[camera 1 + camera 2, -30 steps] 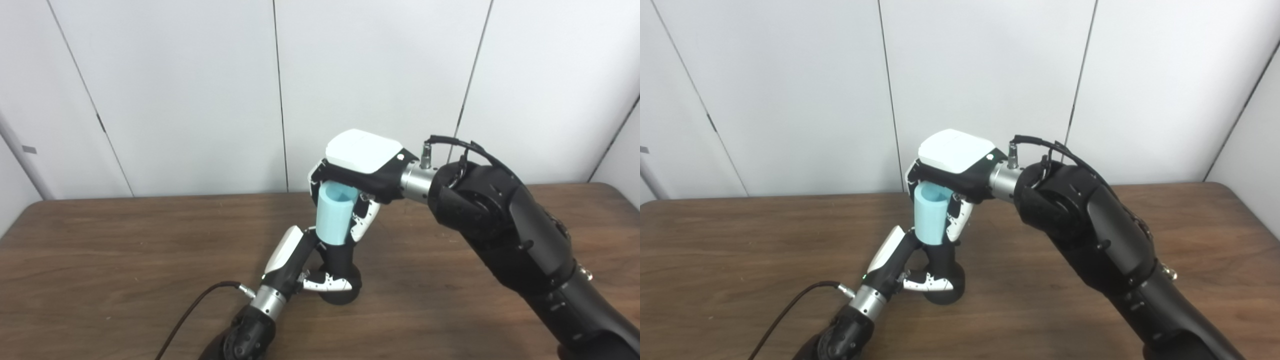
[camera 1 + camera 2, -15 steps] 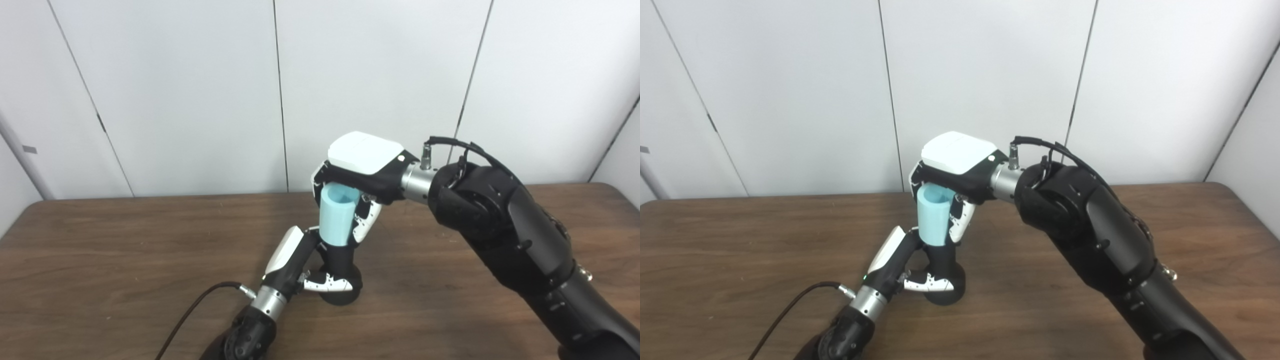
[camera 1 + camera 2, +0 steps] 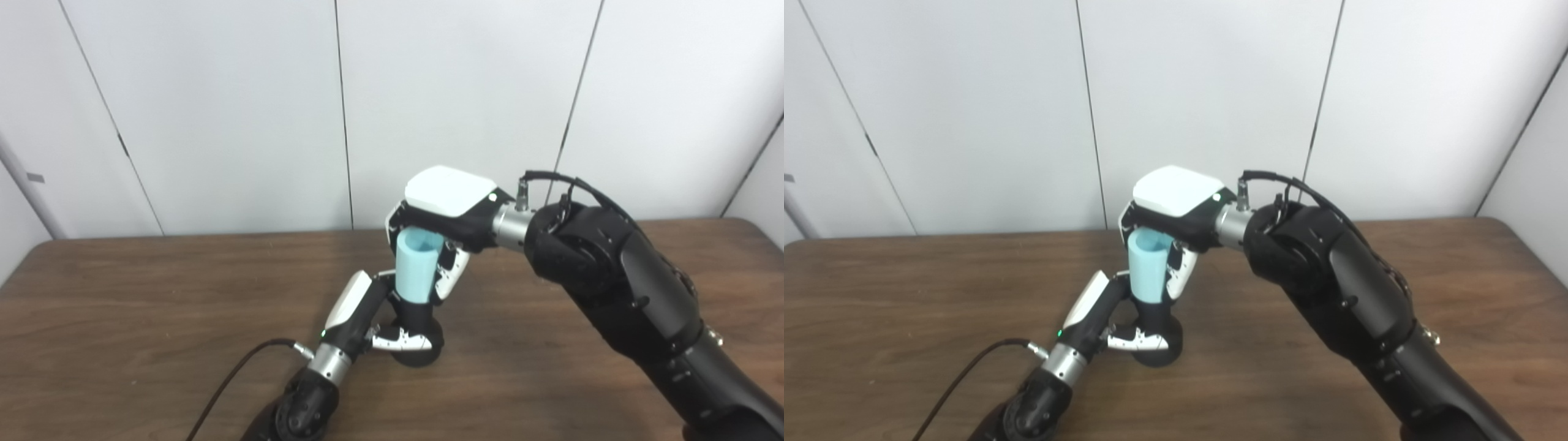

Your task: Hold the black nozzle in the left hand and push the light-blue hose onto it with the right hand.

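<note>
The black nozzle [image 3: 417,334] stands upright on its round base on the wooden table [image 3: 122,318], near the middle. My left hand [image 3: 367,321] is shut on it, fingers wrapped around the base. A short light-blue hose [image 3: 416,264] sits upright over the nozzle's top end, its open mouth facing up. My right hand [image 3: 444,211] reaches in from the right and is shut on the hose from above, fingers down its far side. The joint between hose and nozzle is partly hidden by the fingers.
A black cable [image 3: 236,376] trails from my left wrist toward the table's near edge. My bulky right forearm [image 3: 618,294] covers the table's right side. White wall panels [image 3: 214,110] stand right behind the table's far edge.
The right hand and hose have come down a little onto the nozzle, so less black shows below the hose. The whole view has also shifted slightly, so the camera moved.
</note>
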Tool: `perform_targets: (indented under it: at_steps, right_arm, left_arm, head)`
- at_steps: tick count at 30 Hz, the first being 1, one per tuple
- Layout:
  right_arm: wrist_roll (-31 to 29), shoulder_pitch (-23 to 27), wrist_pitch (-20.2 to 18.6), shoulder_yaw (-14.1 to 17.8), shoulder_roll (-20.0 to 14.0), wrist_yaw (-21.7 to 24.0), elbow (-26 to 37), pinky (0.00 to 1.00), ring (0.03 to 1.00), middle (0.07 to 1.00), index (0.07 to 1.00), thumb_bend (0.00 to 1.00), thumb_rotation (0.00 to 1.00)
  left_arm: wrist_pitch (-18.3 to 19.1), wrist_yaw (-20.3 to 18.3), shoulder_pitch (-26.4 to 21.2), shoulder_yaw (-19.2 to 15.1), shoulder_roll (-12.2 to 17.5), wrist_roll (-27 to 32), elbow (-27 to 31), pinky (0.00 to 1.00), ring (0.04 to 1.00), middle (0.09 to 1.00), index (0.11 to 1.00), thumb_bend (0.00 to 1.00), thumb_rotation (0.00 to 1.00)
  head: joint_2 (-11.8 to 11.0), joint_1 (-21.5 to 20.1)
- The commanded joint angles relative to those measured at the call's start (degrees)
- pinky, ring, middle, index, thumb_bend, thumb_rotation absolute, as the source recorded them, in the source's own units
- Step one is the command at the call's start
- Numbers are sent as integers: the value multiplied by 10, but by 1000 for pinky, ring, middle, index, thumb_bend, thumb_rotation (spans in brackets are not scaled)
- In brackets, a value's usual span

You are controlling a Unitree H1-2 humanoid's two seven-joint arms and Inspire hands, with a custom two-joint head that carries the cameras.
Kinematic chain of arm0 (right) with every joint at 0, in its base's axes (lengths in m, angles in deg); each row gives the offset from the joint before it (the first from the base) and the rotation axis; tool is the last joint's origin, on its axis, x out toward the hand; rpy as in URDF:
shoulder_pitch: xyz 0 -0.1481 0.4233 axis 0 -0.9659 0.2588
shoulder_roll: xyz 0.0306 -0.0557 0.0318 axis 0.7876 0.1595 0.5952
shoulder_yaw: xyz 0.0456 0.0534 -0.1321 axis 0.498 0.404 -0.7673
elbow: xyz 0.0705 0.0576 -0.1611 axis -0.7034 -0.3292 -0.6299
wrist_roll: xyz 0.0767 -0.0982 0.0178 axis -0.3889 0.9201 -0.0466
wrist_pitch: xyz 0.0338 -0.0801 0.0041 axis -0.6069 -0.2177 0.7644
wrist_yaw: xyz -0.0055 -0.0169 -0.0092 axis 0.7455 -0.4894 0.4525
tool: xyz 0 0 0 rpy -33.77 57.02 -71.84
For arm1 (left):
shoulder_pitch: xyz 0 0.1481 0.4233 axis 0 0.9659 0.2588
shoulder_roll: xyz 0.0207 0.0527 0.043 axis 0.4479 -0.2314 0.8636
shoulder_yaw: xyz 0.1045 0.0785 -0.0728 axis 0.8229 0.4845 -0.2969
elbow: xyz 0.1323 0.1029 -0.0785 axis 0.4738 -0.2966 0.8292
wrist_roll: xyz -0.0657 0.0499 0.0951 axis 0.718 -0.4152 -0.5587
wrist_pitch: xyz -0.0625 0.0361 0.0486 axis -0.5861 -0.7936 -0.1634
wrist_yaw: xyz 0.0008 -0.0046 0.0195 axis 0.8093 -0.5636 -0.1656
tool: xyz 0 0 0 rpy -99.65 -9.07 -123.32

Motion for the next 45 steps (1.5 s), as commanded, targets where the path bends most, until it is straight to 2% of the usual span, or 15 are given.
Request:
perform_targets:
  at_steps: [1,10,17,24,31,35,40,43,45]
  right_arm:
    - [4,7,9,-10,0,5,7,206,311,411,506,526,0]
    - [-2,2,37,-16,-1,-12,-3,280,374,439,501,530,0]
    - [-6,-9,59,-18,7,-40,-26,259,355,433,499,530,0]
    - [-6,-18,71,-19,6,-53,-38,418,474,483,485,530,0]
    - [3,-28,74,-21,3,-50,-22,370,456,486,482,530,0]
    - [27,-35,84,-27,-4,-56,-7,398,509,522,456,526,0]
    - [62,-45,107,-32,-12,-79,10,318,444,533,452,524,0]
    - [81,-51,122,-33,-15,-93,21,257,376,480,489,530,0]
    - [98,-56,137,-33,-18,-110,25,326,417,468,503,530,3]
  left_arm:
    - [28,-20,72,20,2,-20,-43,370,462,507,490,511,79]
    - [31,-21,75,18,1,-17,-34,341,434,508,490,511,79]
    - [28,-20,75,16,0,-15,-36,308,408,501,490,511,79]
    - [31,-21,75,17,0,-18,-34,347,438,502,490,511,79]
    - [32,-22,74,17,0,-17,-33,289,385,498,491,511,79]
    - [33,-22,74,17,0,-18,-33,296,400,497,490,511,79]
    - [40,-24,75,18,1,-20,-29,313,409,496,491,511,79]
    - [39,-24,75,19,1,-20,-30,305,396,497,491,511,79]
    - [35,-23,74,18,1,-19,-32,299,392,497,491,511,79]
  head:
    - [0,0]
    - [0,1]
    - [2,3]
    - [3,4]
    - [4,3]
    - [4,4]
    - [4,4]
    - [4,4]
    - [3,4]
